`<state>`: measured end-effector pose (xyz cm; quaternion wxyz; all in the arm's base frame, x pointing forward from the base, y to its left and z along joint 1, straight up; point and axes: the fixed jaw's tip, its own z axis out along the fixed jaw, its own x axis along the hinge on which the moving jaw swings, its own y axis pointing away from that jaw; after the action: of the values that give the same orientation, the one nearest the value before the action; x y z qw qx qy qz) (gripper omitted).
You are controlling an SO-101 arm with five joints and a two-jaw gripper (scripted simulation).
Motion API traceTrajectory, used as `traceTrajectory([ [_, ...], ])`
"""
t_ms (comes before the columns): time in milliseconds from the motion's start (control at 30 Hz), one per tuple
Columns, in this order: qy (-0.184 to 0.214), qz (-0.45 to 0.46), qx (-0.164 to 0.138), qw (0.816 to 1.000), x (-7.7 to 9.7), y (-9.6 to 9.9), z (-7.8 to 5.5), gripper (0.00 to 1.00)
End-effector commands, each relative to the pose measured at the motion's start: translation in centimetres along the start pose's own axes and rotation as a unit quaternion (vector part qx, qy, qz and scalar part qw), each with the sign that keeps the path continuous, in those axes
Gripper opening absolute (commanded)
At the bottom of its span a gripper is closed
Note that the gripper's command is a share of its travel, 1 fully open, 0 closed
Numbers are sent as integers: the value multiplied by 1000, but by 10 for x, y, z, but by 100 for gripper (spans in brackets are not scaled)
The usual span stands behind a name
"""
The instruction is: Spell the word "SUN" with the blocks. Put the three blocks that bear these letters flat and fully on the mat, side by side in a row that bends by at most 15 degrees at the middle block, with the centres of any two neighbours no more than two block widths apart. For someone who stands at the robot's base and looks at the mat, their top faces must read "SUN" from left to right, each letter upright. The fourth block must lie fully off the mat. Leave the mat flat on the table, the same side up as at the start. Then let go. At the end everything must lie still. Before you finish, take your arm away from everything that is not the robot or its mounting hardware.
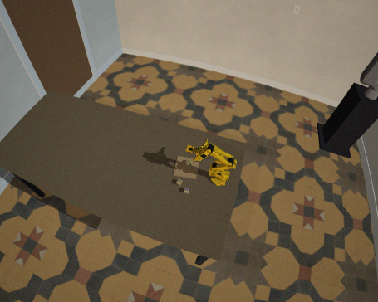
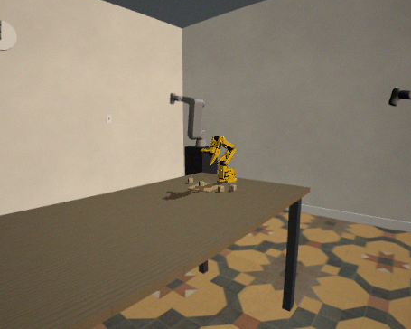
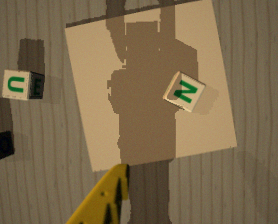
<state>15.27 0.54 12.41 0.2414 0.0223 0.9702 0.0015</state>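
Gripper (image 1: 194, 153) (image 2: 207, 157) with jaws wide apart, N block (image 1: 189, 162) (image 2: 201, 183) (image 3: 184, 92) turned askew on mat (image 1: 187, 175) (image 2: 209, 190) (image 3: 205, 150)

A pale square mat (image 3: 102, 120) lay slightly turned on the striped wooden table (image 3: 250, 182). A block (image 3: 184, 92) sat on its right half in the picture, a green N on its top face, the letter tilted. To the left, off the mat, stood a second block (image 3: 22, 85) with a green U on top, lying sideways, and a dark E on its shaded side. Below that, a dark block (image 3: 5, 145) was cut off by the picture's edge. One yellow finger of the gripper reached up from the bottom, its tip over the mat's lower edge. A broad shadow crossed the mat.
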Motion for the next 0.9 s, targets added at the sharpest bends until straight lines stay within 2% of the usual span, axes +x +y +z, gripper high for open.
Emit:
traceTrajectory([
  [0,-13,-7,3,1000,-3,-2,-9,100],
  [867,25,-28,8,999,10,-6,-13,100],
])
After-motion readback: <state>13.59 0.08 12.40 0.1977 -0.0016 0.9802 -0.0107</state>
